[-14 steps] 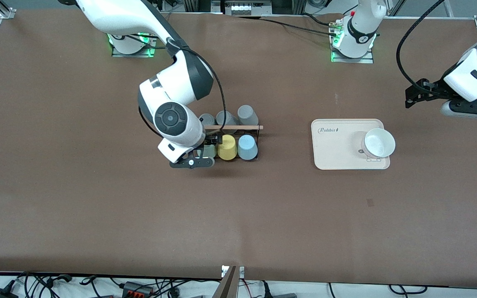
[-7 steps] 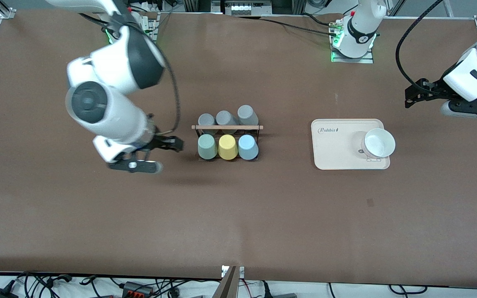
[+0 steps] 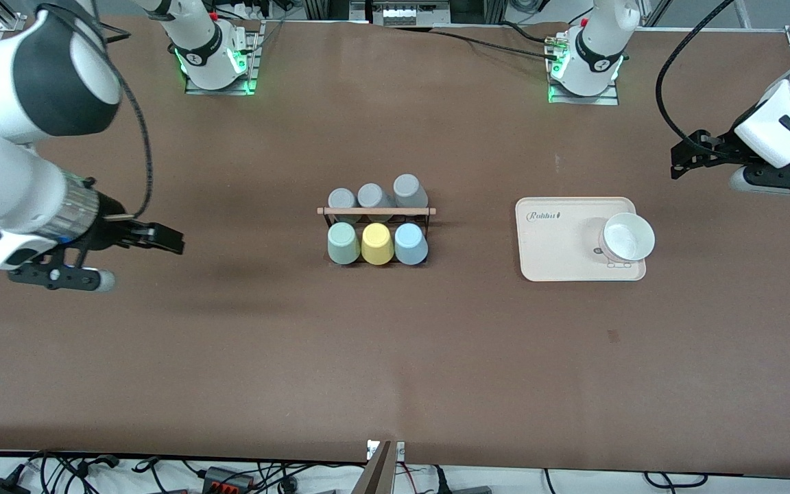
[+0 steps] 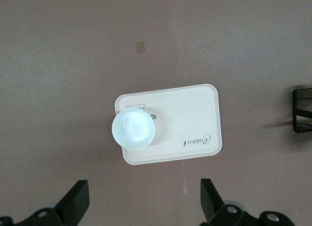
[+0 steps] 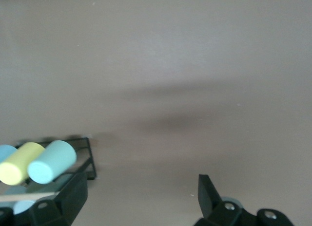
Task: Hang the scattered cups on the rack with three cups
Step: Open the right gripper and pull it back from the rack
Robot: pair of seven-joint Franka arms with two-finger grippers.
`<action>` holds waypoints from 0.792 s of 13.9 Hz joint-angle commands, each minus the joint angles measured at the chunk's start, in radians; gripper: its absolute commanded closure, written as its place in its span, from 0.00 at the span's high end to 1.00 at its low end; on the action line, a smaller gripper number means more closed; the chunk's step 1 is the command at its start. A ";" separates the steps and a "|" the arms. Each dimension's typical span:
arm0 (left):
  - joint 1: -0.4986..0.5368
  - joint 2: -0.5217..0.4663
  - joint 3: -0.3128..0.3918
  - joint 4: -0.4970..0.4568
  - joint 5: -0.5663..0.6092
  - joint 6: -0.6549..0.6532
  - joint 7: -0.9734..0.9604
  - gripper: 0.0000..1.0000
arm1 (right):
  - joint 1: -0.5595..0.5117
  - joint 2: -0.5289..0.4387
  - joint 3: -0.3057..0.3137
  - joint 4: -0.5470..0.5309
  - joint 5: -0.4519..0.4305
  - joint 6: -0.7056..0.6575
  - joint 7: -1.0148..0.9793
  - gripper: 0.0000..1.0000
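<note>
The black wire rack [image 3: 376, 211] with its wooden rod stands mid-table. Three grey cups [image 3: 371, 195] hang on its row farther from the front camera. The mint green cup [image 3: 343, 243], a yellow cup [image 3: 376, 243] and the light blue cup [image 3: 410, 243] hang on the nearer row. My right gripper [image 3: 165, 239] is open and empty over bare table, well off the rack toward the right arm's end. Its wrist view shows the mint cup [image 5: 51, 161], the yellow cup [image 5: 19, 162] and the rack's corner [image 5: 90, 160] past my open right gripper [image 5: 141, 189]. My left gripper [image 3: 683, 159] waits, open and empty.
A cream tray [image 3: 553, 240] holding a white bowl [image 3: 628, 237] lies toward the left arm's end. The left wrist view shows the tray [image 4: 195, 123], the bowl [image 4: 133, 130] and the rack's edge [image 4: 302, 109] above my open left gripper [image 4: 145, 199].
My right arm has drawn away from the rack toward its own end of the table, leaving the mint green cup on the rack. The left arm has not moved.
</note>
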 commanded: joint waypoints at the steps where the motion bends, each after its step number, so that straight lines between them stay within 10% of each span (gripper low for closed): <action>1: 0.002 0.001 -0.001 0.018 0.008 -0.023 -0.002 1.00 | -0.017 -0.028 -0.019 0.003 -0.041 -0.024 -0.035 1.00; 6: 0.002 0.001 -0.003 0.020 0.006 -0.025 -0.002 1.00 | -0.076 -0.062 -0.117 -0.003 -0.062 -0.010 -0.258 1.00; 11: 0.003 0.001 -0.003 0.020 0.006 -0.025 -0.002 1.00 | -0.196 -0.163 -0.030 -0.096 -0.068 0.054 -0.287 1.00</action>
